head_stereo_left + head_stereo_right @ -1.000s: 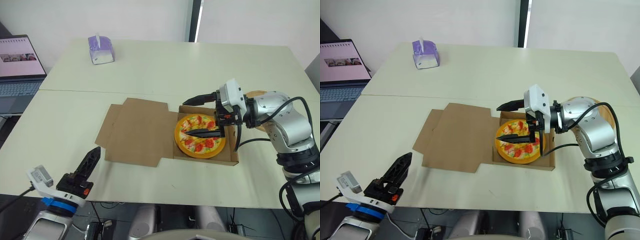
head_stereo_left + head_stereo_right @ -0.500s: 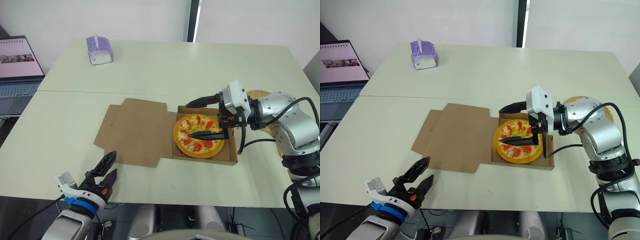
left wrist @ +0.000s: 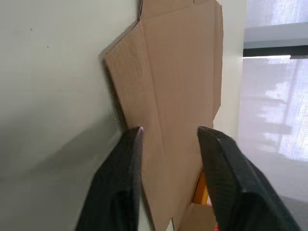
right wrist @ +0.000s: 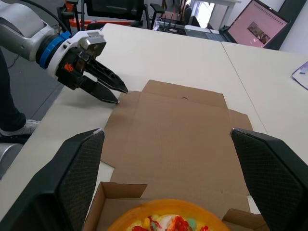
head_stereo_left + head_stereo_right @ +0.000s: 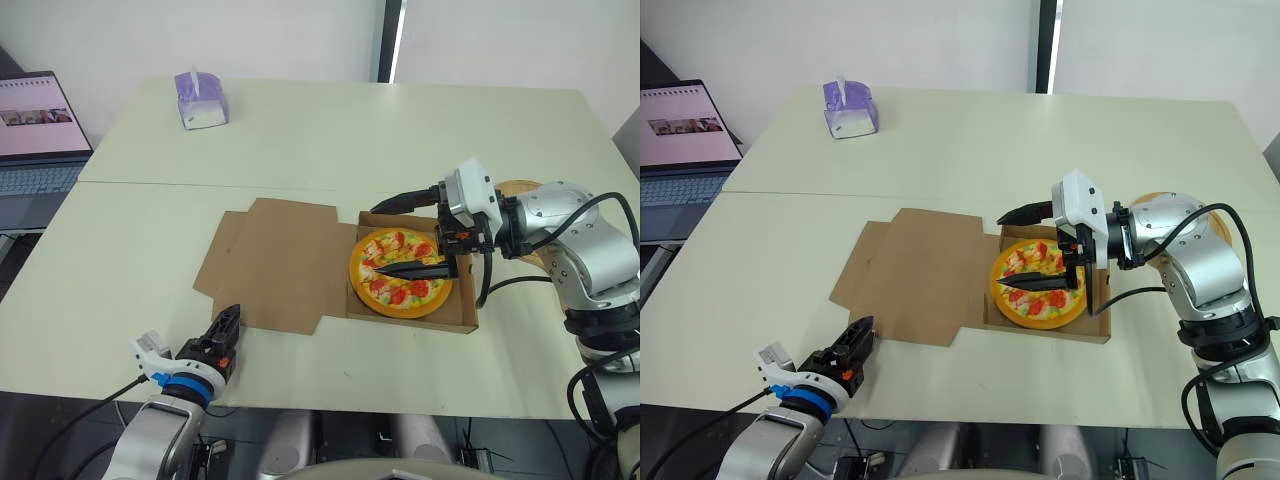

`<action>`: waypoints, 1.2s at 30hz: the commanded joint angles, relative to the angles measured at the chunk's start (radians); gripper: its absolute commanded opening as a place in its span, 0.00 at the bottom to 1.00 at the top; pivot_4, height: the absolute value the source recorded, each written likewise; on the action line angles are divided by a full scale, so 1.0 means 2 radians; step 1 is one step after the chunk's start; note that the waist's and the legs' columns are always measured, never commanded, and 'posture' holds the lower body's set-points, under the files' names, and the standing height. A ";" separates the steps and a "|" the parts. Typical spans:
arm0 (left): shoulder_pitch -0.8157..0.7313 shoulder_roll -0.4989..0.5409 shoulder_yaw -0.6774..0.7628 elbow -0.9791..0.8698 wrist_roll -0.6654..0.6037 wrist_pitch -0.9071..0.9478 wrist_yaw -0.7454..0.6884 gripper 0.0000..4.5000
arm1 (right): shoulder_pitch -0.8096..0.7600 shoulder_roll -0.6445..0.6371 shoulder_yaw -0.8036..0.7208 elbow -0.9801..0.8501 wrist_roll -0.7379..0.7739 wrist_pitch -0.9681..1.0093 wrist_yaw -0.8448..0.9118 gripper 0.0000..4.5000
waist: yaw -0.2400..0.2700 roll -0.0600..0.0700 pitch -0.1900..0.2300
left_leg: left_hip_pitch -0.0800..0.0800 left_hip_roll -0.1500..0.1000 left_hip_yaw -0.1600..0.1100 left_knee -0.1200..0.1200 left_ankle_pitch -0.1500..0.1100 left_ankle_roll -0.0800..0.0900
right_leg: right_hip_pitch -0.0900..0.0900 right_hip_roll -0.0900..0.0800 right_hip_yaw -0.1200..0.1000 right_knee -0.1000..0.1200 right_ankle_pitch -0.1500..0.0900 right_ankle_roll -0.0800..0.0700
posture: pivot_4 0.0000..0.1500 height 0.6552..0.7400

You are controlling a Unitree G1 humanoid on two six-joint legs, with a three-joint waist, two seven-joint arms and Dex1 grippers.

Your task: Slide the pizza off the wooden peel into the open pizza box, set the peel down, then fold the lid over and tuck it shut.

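Head view: pizza (image 5: 400,272) sits in the box (image 5: 412,318), lid (image 5: 275,262) flat on its left; right gripper (image 5: 375,240) gapes wide above the pizza. Left wrist view: left gripper (image 3: 169,131), narrowly parted, faces the lid's near-left edge (folding is the step in hand, I judge). Right wrist view: its tips lie just beside that corner; next they must slip under and lift rightward.

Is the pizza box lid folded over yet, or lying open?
Open. The lid lies spread flat on the table, and the pizza beside it is uncovered.
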 commanded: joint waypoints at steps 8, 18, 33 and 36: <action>0.069 -0.011 0.049 -0.032 0.000 -0.006 -0.063 0.04 | -0.004 -0.008 -0.015 -0.016 0.011 0.003 0.001 1.00 | -0.005 -0.002 0.001 | 0.000 0.000 0.000 0.000 0.000 0.000 | 0.000 0.000 0.000 0.000 0.000 0.000 | 1.00 0.82; 0.041 0.000 0.041 -0.024 -0.006 -0.009 -0.012 0.70 | -0.005 -0.006 -0.011 -0.015 0.014 0.002 0.004 1.00 | -0.002 -0.003 0.001 | 0.000 0.000 0.000 0.001 0.000 0.000 | 0.001 0.000 0.000 0.000 0.000 0.000 | 1.00 0.82; 0.007 -0.037 0.009 -0.002 0.046 -0.021 -0.002 0.77 | -0.003 -0.012 -0.017 -0.024 0.021 0.013 0.000 1.00 | -0.006 -0.002 0.001 | 0.000 0.000 0.000 0.000 0.000 0.000 | 0.000 0.000 0.000 0.000 0.000 0.000 | 1.00 0.82; 0.005 -0.038 0.010 -0.006 0.052 -0.022 -0.010 0.77 | -0.004 -0.013 -0.017 -0.025 0.020 0.015 -0.001 1.00 | -0.006 -0.002 0.001 | 0.000 0.000 0.001 0.000 0.000 0.000 | 0.000 0.000 0.001 0.000 0.000 0.000 | 1.00 0.82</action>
